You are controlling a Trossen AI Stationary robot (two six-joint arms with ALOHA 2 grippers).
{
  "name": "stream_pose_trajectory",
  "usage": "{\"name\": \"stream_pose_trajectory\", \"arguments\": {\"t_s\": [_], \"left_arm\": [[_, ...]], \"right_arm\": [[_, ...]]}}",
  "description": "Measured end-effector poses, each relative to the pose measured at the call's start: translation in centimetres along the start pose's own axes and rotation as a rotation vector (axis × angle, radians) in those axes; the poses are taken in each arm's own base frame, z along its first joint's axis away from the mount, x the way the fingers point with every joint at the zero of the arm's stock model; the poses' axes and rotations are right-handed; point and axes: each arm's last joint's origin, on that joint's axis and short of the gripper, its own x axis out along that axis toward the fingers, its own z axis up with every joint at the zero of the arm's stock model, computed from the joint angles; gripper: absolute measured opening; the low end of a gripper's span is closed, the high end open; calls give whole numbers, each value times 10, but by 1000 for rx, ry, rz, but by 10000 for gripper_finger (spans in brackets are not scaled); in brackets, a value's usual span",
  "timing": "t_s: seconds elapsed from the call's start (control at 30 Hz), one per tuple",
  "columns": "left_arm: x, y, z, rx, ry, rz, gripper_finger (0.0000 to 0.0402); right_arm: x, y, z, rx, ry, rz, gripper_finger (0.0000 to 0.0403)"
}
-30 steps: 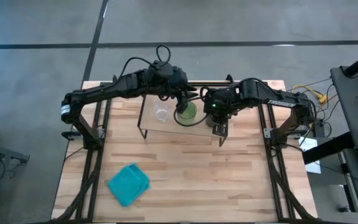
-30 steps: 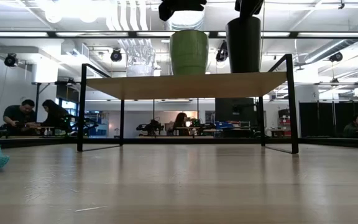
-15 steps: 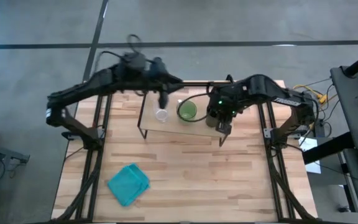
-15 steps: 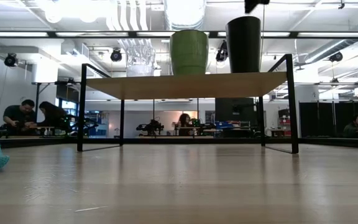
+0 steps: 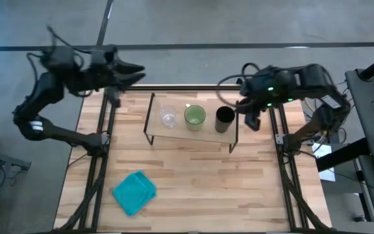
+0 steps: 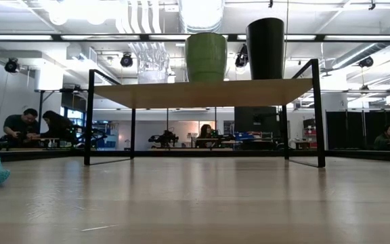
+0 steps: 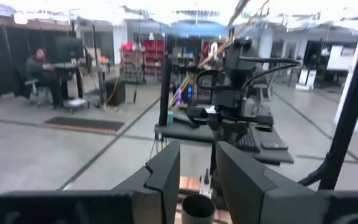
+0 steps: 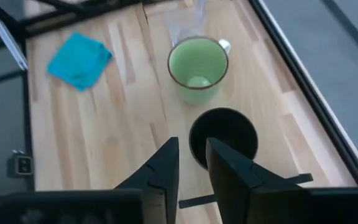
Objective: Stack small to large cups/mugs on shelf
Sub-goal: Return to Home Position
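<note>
High view: one shelf [image 5: 180,129] carried three vessels in a row: glass cup [image 5: 168,117], green mug [image 5: 195,116], black cup [image 5: 224,117]. Left gripper [image 5: 137,67] hung beyond the table's far edge, and right gripper [image 5: 252,121] was beside the black cup. Wrist views: both grippers' fingers were narrowly parted and empty.

Clear cup [image 5: 168,117], green mug [image 5: 195,116], black cup [image 5: 224,117] stand upright in a row on the shelf [image 5: 203,130].

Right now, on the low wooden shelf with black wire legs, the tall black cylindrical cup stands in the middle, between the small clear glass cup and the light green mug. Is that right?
No. On the low wooden shelf the light green mug stands in the middle, between the small clear glass cup and the tall black cylindrical cup, as the high view shows.
</note>
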Motion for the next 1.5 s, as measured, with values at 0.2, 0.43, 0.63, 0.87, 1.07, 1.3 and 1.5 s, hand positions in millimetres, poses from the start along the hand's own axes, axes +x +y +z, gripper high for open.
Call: {"name": "stream_pose_trajectory", "arguments": {"t_s": [0.2, 0.43, 0.63, 0.87, 1.07, 1.3, 1.5], "left_arm": [[-34, -2, 5, -1, -2, 0, 91], [-59, -3, -16, -109, 215, 33, 91], [-70, -3, -26, -170, 201, 57, 91], [-112, -2, -45, -232, 103, 141, 91], [-137, -2, -83, -316, 28, 138, 91], [-148, 0, -129, -317, -171, 93, 91], [-149, 1, -173, -368, -174, 87, 91]], "right_arm": [[-40, -8, -19, 36, -97, 22, 78], [-88, -20, -52, 68, -249, 63, 68], [-109, -30, -83, 49, -375, 94, 74], [-113, -39, -126, 36, -500, 204, 79], [-96, -41, -153, 14, -600, 339, 73], [-60, -45, -178, 64, -635, 373, 68], [-25, -47, -197, 104, -662, 406, 76]]}}
